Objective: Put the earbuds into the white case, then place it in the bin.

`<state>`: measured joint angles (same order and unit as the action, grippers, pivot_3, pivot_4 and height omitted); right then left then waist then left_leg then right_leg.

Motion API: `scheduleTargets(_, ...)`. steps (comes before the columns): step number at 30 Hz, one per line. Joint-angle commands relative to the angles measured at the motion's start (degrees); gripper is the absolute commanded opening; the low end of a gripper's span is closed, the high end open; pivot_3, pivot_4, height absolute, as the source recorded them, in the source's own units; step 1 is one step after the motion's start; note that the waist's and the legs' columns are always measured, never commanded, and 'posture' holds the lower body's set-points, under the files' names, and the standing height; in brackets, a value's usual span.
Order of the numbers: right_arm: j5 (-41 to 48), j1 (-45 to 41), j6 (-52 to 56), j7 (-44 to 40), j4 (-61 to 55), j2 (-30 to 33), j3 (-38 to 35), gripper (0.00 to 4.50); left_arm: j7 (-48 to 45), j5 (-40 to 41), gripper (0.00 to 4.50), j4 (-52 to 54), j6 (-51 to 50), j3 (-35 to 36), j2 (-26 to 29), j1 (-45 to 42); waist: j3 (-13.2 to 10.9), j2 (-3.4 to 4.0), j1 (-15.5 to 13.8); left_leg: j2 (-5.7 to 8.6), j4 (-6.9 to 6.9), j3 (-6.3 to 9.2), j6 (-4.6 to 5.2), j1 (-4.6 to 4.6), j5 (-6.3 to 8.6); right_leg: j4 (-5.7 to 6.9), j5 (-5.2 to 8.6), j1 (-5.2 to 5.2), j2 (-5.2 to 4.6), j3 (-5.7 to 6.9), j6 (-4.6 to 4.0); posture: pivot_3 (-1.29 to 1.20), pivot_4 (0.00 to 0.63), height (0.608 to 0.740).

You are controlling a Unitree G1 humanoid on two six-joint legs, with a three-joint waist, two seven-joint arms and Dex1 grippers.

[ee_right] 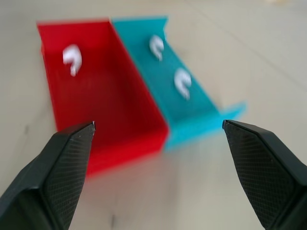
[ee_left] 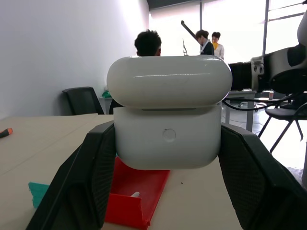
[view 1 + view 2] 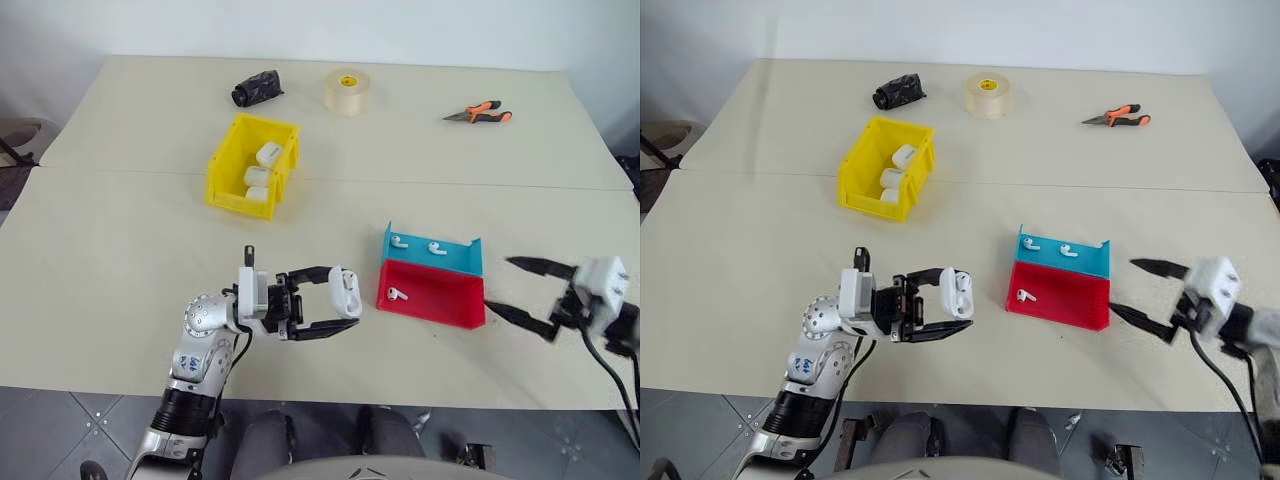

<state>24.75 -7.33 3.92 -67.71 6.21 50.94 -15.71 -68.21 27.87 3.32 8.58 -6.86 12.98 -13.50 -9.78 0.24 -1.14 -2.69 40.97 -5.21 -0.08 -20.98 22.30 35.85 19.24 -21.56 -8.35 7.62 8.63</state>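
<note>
A robot's left claw [image 3: 345,308] pinches the white case [image 3: 345,291] by its two narrow, rounded ends just left of the red and teal tray [image 3: 430,290], lifted clear of the pale table [image 3: 120,260], its lid appearing slightly raised in the left wrist view. The right claw [image 3: 510,285], fingers spread wide and empty, hangs just right of the tray, pointed at it. Three earbuds [image 3: 398,293] lie loose in the tray: one in the red half, two in the teal half behind it.

The case looks light, rigid and glossy, so likely to slip; the grip across its lower body, leaving the lid free, seems the sound one. The earbuds are tiny, smooth and rounded, apt to roll or squirt from the fingers; each is best nipped across its stem or body from above.

The yellow bin [image 3: 222,165], well beyond the tray and to its left, already holds three similar cases. Farther back lie a tape roll [image 3: 347,91], pliers [image 3: 479,113] and a dark bundle [image 3: 257,88]. The table is matte and beige, two tops joined by a seam, before a white wall; people stand at a bright window.
</note>
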Motion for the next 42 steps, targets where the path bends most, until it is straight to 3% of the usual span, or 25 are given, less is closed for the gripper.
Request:
scheduleTargets(1,-0.1,-7.9,13.4,2.0,-4.5,3.7,4.7,4.45,0.8,0.1,2.8,0.7,1.2,-0.6,-0.7,-0.7,0.0,0.01,-0.1,0.0,-0.01,0.03,0.0,-0.02,0.0,0.0,0.0,0.0,0.0,0.02,0.0,0.0,0.15,0.74)
scheduleTargets(7,-9.3,-25.9,24.5,-2.5,2.1,6.7,20.0,4.45,0.4,0.5,2.8,0.4,1.3,-1.7,-1.3,-1.5,0.0,0.0,-0.3,0.06,0.04,0.12,0.01,-0.14,0.01,-0.03,0.0,0.0,-0.02,0.09,0.0,0.0,0.15,0.74)
scheduleTargets(13,-21.7,-41.1,21.0,-4.7,16.7,2.1,32.3,4.45,0.0,0.6,2.8,0.0,1.2,-2.9,-2.1,-2.2,0.0,0.01,0.4,0.05,0.0,0.04,0.01,-0.13,0.01,-0.02,0.0,-0.06,-0.02,0.09,0.0,0.0,0.15,0.74)
scheduleTargets(27,-34.0,-53.2,9.8,-9.4,36.2,-6.1,40.1,4.45,2.1,-0.1,2.8,1.1,2.2,-3.0,-2.2,-1.9,0.0,0.02,1.5,0.02,-0.01,0.07,0.01,-0.15,0.0,0.01,0.0,-0.09,-0.02,0.13,0.0,0.0,0.15,0.74)
scheduleTargets(30,-35.0,-53.9,8.3,-9.6,37.9,-7.2,39.9,3.86,2.6,-0.2,2.8,1.2,2.3,-3.0,-2.0,-2.0,0.0,0.02,1.5,0.01,-0.01,0.07,0.01,-0.14,0.0,0.02,0.0,-0.08,-0.02,0.12,0.0,0.0,0.15,0.74)
scheduleTargets(36,-35.9,-54.3,7.5,-10.7,39.1,-8.7,39.6,1.89,3.0,-0.2,2.8,1.4,2.2,-3.0,-1.7,-2.1,0.0,0.02,1.4,0.01,0.0,0.08,0.01,-0.13,0.0,0.04,0.0,-0.08,-0.02,0.12,0.0,0.0,0.15,0.74)
scheduleTargets(42,-37.3,-54.8,6.4,-11.3,40.4,-9.3,40.2,1.89,3.5,-0.2,2.8,1.9,2.1,-3.0,-1.6,-2.0,0.0,0.02,1.4,0.01,0.0,0.08,0.01,-0.13,0.0,0.05,0.0,-0.07,-0.02,0.12,0.0,0.0,0.15,0.74)
